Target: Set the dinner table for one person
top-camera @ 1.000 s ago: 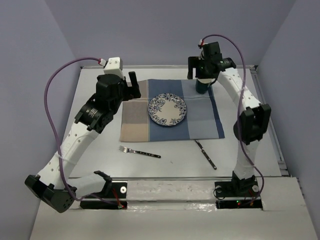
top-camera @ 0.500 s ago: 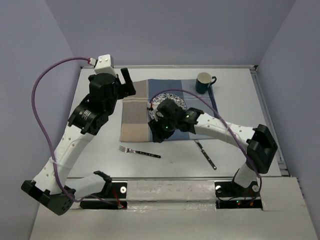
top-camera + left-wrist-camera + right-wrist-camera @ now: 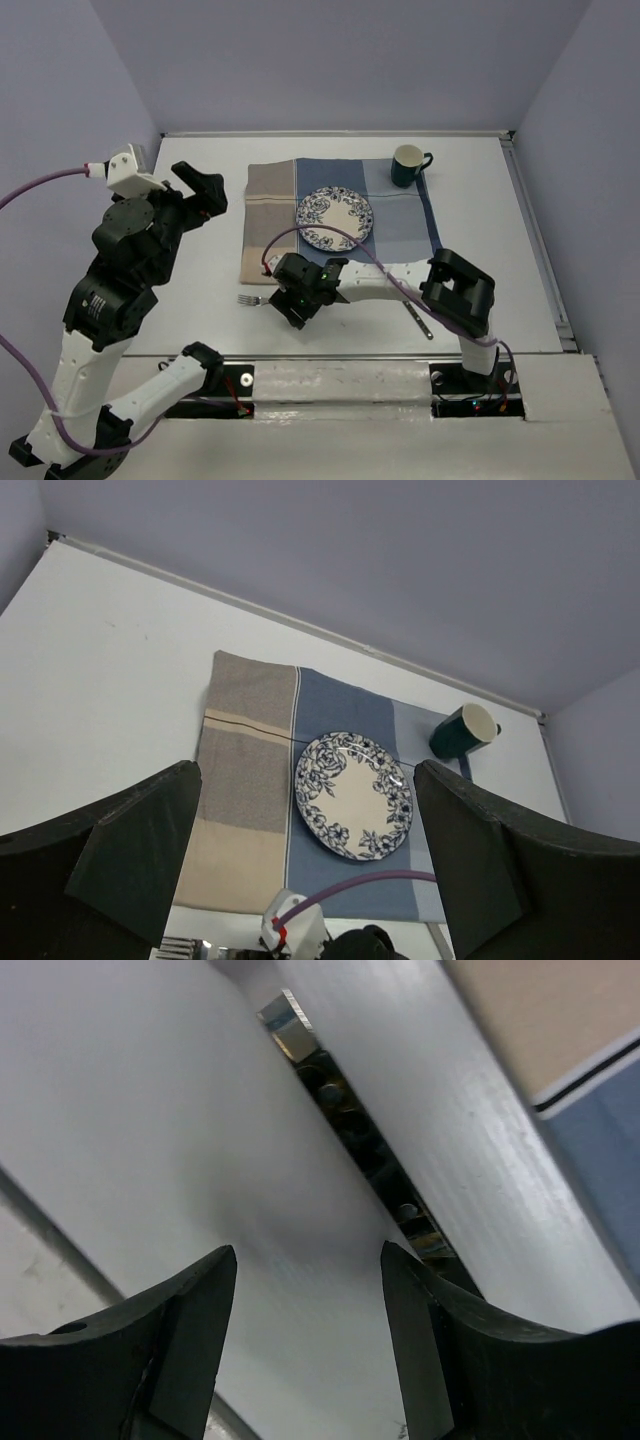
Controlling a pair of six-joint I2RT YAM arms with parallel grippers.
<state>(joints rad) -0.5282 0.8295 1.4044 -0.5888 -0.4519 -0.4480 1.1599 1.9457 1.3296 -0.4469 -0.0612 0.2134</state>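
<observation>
Both empty: left gripper [image 3: 305, 775] spread wide; right gripper [image 3: 308, 1252] parted above fork [image 3: 370, 1150] handle, evident only wrist-side.

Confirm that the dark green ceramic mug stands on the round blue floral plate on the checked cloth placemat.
Wrong: the mug stands apart from the plate, at the far right corner of the placemat; the top external view shows it.

The white table [image 3: 500, 250] carries a checked placemat [image 3: 270, 220] lying flat, set from its middle toward 12 o'clock. A fork [image 3: 247, 298] lies on the bare top at the placemat's 7 o'clock, just off its near edge and partly hidden. A knife [image 3: 422, 325] lies slanted at the placemat's 5 o'clock, its tip at the near edge.
</observation>
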